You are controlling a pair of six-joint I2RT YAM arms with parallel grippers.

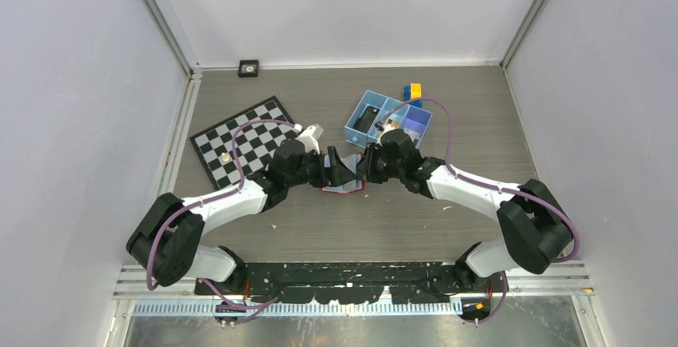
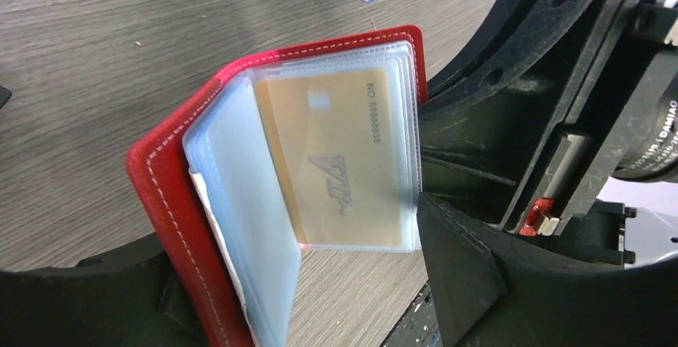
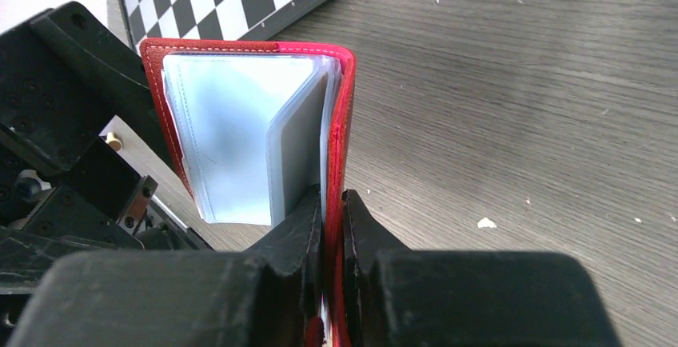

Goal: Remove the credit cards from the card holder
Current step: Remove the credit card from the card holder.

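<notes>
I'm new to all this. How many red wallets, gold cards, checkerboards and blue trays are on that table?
red wallet: 1
gold card: 1, in a clear sleeve of the wallet
checkerboard: 1
blue tray: 1
Total: 4

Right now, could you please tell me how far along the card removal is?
Done: the card holder is open. In hand: the right end effector clamps its red cover; the left end effector stands open nearby. Left: the gold card sits in its clear sleeve.
</notes>
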